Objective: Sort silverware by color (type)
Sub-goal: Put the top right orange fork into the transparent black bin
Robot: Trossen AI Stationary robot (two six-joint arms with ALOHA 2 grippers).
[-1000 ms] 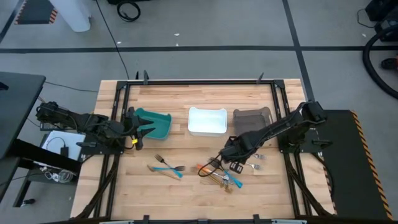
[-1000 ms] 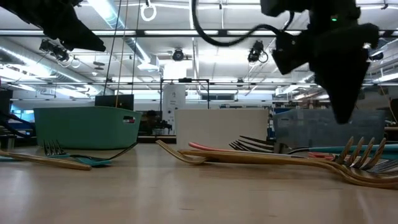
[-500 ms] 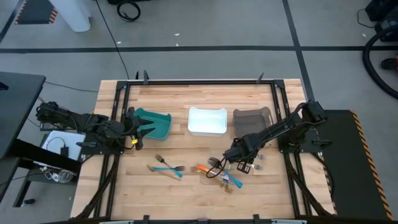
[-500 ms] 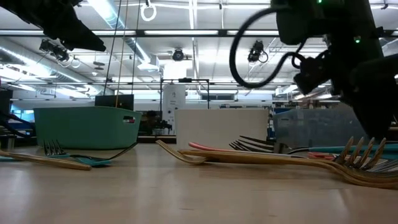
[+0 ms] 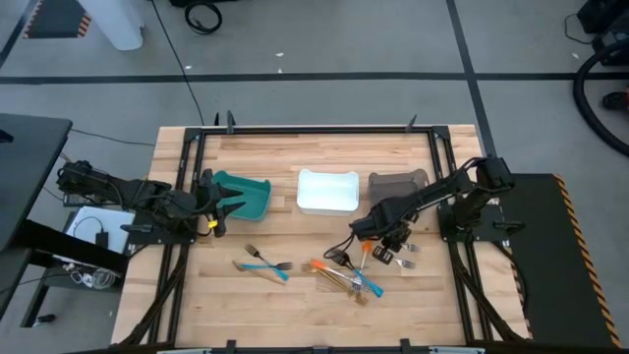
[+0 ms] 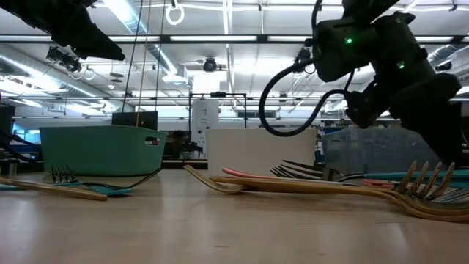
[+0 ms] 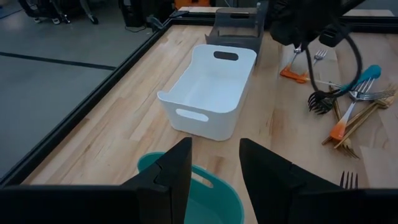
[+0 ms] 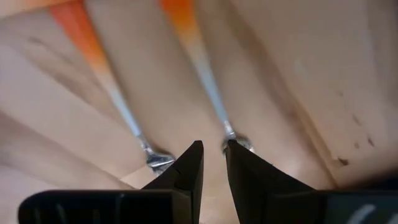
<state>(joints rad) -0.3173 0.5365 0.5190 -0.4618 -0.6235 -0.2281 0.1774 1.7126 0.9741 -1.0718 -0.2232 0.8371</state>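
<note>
The silverware lies in a pile (image 5: 346,277) on the wooden table, with blue, orange and tan handles. Two more forks (image 5: 263,264) lie crossed to its left. My right gripper (image 5: 367,239) is down at the pile's far right side, fingers (image 8: 194,163) nearly together. Two orange-handled forks (image 8: 186,28) (image 8: 78,31) lie just ahead of it. My left gripper (image 7: 216,146) is open and empty over the teal bin (image 5: 246,197) at the table's left. My right gripper comes slanting down from the table's right side. The metal neck (image 8: 225,127) of one orange-handled fork ends right at its fingertips, which hide the fork's head. The orange handle (image 5: 364,255) rests on the table, toward the left.
A white bin (image 5: 326,191) and a grey bin (image 5: 398,185) stand beside the teal bin along the far side. Silver forks (image 5: 405,258) lie to the right of my right gripper. A black cable loops from the right arm over the pile (image 7: 356,59).
My right gripper has shifted a little toward the table's right side, and the arm has swung with it. An orange handle now shows just on its left side. The pile and the two crossed forks have stayed in place.
</note>
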